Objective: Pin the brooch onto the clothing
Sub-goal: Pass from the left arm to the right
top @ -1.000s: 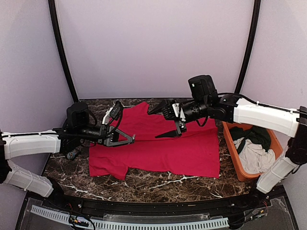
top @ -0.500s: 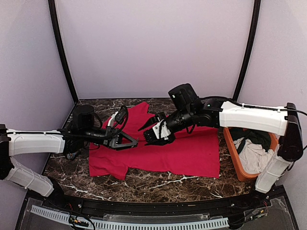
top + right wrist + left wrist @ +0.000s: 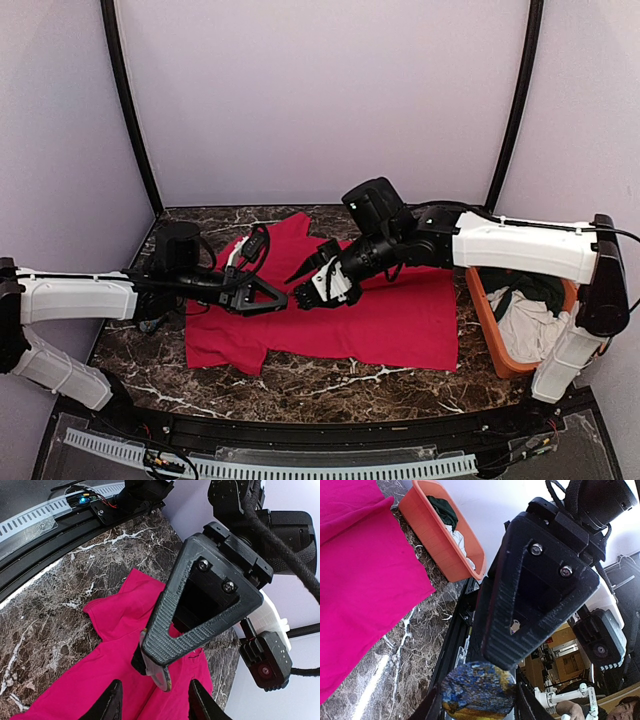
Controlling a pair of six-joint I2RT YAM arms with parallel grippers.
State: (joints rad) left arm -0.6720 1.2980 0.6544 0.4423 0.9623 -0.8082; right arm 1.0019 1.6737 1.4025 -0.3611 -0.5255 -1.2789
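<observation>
Likely handover step, above red T-shirt [image 3: 380,320], its 10 o'clock part. Left gripper [image 3: 283,297] jaws clamp brooch [image 3: 477,690]. Right gripper [image 3: 303,291] at its 3 o'clock, jaws half open. Next: close squarely on brooch rim.

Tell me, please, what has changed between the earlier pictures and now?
The right pincer swung left and down over the red T-shirt, ending close to the left pincer, which crept slightly right. No new grasp or release is visible; the left pincer holds the brooch between its fingers. The T-shirt and the orange basket stayed in place.
</observation>
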